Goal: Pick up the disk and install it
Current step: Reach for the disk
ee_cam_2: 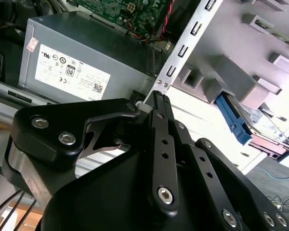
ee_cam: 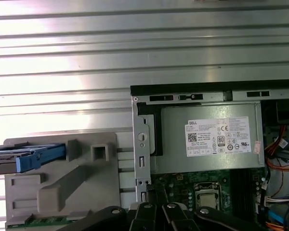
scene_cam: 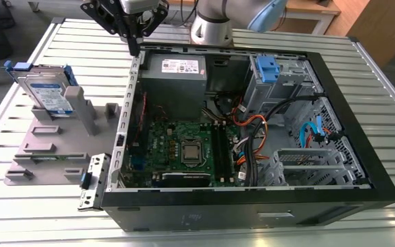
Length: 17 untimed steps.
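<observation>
Exterior view: gripper [scene_cam: 135,50] hangs over the far corner of the open computer case [scene_cam: 252,211], on the exterior view's left, its tip just above the case rim beside the grey power supply [scene_cam: 173,77]. Fingers pressed together, nothing between them. The disk [scene_cam: 47,95] stands on edge in a grey fixture [scene_cam: 53,154] on the slatted metal table [scene_cam: 362,67], outside the case on the exterior view's left and well apart from the gripper. A bare blue bracket [scene_cam: 269,69] sits in the drive bay inside the case; the motherboard [scene_cam: 183,149] lies flat on the case floor. Second wrist view: gripper [ee_cam_2: 159,98] fingers meet in one narrow tip, empty, over the perforated metal edge of the case; power supply [ee_cam_2: 72,48] to one side, disk [ee_cam_2: 262,122] with its blue rail in the fixture on the other. First wrist view: gripper [ee_cam: 151,191] tip sits at the case edge near the motherboard; disk [ee_cam: 33,159] seen edge-on in the fixture [ee_cam: 62,187], apart from the power supply [ee_cam: 207,139].
</observation>
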{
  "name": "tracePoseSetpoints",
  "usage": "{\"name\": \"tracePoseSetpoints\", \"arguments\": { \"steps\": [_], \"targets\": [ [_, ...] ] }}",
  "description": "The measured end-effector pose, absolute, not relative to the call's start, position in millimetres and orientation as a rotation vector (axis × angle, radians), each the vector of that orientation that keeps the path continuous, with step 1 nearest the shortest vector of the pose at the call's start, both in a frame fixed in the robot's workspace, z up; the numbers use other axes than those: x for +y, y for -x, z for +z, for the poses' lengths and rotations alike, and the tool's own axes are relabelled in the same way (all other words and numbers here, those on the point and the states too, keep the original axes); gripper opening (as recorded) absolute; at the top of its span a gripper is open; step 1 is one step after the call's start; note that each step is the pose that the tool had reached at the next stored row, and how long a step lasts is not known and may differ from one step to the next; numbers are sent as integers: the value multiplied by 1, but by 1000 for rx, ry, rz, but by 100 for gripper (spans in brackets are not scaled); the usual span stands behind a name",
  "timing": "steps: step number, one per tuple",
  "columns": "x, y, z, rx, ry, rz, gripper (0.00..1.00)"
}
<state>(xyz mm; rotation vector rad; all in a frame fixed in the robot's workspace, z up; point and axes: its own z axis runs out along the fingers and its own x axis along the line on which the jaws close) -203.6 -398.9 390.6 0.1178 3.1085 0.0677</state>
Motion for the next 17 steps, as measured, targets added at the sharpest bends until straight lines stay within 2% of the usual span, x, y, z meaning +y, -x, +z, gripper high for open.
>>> {"name": "tracePoseSetpoints", "arguments": {
  "steps": [17],
  "targets": [
    [-398, 231, 387, 3108, -118, 68, 11]
  ]
}}
